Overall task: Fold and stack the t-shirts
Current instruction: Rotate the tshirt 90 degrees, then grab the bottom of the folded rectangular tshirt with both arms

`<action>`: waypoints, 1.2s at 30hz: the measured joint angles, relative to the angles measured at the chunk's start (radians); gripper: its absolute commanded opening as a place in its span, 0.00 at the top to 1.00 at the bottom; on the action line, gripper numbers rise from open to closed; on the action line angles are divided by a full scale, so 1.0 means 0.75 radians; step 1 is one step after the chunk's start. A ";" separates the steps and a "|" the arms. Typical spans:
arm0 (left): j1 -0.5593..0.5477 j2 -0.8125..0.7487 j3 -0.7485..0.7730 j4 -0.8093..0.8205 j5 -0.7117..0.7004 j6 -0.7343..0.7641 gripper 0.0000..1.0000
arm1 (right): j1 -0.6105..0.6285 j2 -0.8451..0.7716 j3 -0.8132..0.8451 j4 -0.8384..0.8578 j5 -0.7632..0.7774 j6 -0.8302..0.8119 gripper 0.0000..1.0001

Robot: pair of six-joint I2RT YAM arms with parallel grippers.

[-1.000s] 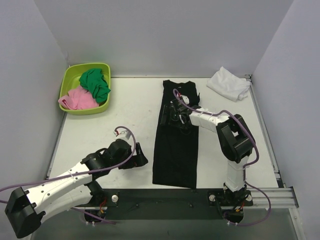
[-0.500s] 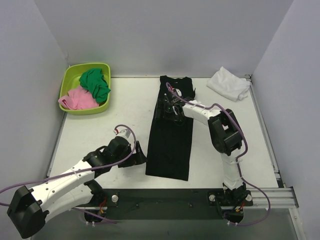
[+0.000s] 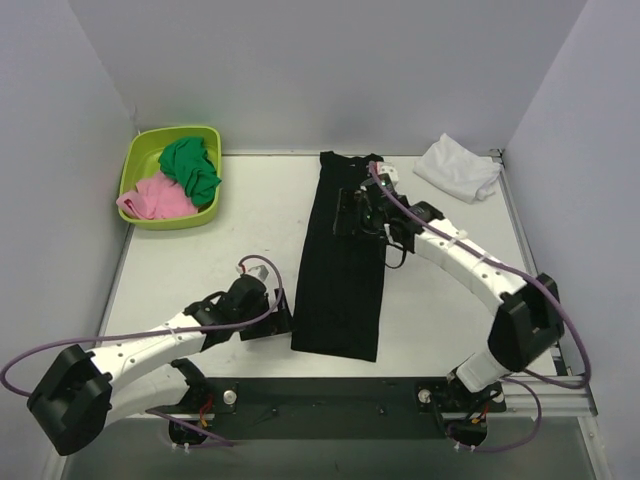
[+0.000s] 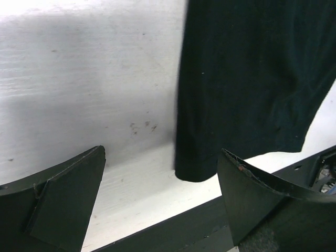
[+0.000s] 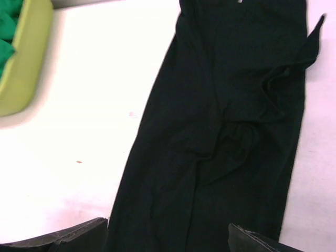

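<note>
Overhead view of a white bench (image 3: 200, 260) with two robot arms bolted at its near edge. The black t-shirt (image 3: 340, 280) is lying in the middle of the bench, folded into a long narrow strip, with its collar end farthest from the arms. The white t-shirt (image 3: 458, 167) is sitting crumpled in the far right corner, well apart from the black one. A lime-green tub (image 3: 140, 165) is sitting in the far left corner, holding a green cloth (image 3: 190, 168) and a pink cloth (image 3: 155, 198).

The left arm (image 3: 140, 350) is stretching low across the bench from its base toward the right, almost flat, with its wrist just beside the near left corner of the black strip. The left jaws are standing wide and holding nothing. In the left wrist view the two dark fingers (image 4: 58, 205) are framing bare bench and the shirt's near corner, which is lying flat just ahead of them.

The right arm (image 3: 470, 262) is reaching far forward and to the left, its elbow pushed out toward the bench's right side and its forearm slanting across to the far part of the black strip. Its wrist is hanging over the shirt's right edge near the collar end. The right jaws are standing wide and empty. In the right wrist view the fingertips (image 5: 79, 239) are showing at the bottom corners above creased black cloth, and they are held well clear of it.
</note>
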 measured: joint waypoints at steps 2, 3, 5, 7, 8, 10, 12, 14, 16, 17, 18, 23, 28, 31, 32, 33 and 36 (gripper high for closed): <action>-0.004 0.021 -0.002 0.047 0.019 -0.008 0.02 | 0.013 -0.129 -0.059 -0.005 0.024 0.000 0.00; -0.011 0.035 -0.003 0.075 0.025 -0.015 0.03 | 0.018 -0.187 -0.094 -0.005 0.037 0.000 0.00; -0.027 0.060 -0.003 0.119 0.037 -0.025 0.03 | 0.027 -0.288 -0.178 -0.016 0.059 0.002 0.00; -0.055 0.087 -0.002 0.167 0.045 -0.036 0.03 | 0.036 -0.365 -0.262 -0.027 0.077 0.006 0.00; -0.071 0.098 -0.002 0.187 0.047 -0.043 0.02 | 0.041 -0.404 -0.309 -0.039 0.086 0.008 0.00; -0.112 0.115 0.001 0.215 0.043 -0.063 0.03 | 0.048 -0.480 -0.395 -0.070 0.098 0.019 0.00; -0.161 0.124 0.004 0.225 0.038 -0.083 0.03 | 0.058 -0.552 -0.463 -0.099 0.111 0.037 0.00; -0.210 0.123 0.004 0.223 0.018 -0.109 0.03 | 0.079 -0.627 -0.521 -0.119 0.129 0.056 0.00; -0.252 0.121 0.004 0.221 0.005 -0.136 0.04 | 0.116 -0.699 -0.567 -0.140 0.145 0.082 0.00; -0.268 0.118 0.004 0.218 -0.006 -0.150 0.05 | 0.138 -0.733 -0.588 -0.147 0.156 0.095 0.00; -0.281 0.114 0.000 0.216 -0.015 -0.165 0.09 | 0.163 -0.775 -0.617 -0.151 0.167 0.113 0.00; -0.299 0.103 -0.025 0.231 -0.048 -0.212 0.20 | 0.269 -0.933 -0.738 -0.184 0.217 0.197 0.00; -0.299 0.161 -0.030 0.300 -0.069 -0.241 0.29 | 0.362 -1.085 -0.829 -0.241 0.278 0.283 0.00; -0.292 0.220 -0.019 0.354 -0.085 -0.244 0.48 | 0.404 -1.150 -0.859 -0.269 0.313 0.327 0.00; -0.287 0.242 -0.018 0.373 -0.087 -0.246 0.63 | 0.418 -1.170 -0.868 -0.281 0.326 0.341 0.00; -0.281 0.261 -0.016 0.391 -0.089 -0.245 0.73 | 0.427 -1.181 -0.873 -0.290 0.333 0.354 0.00; -0.263 0.309 -0.015 0.413 -0.097 -0.246 1.00 | 0.458 -1.211 -0.887 -0.326 0.360 0.385 0.00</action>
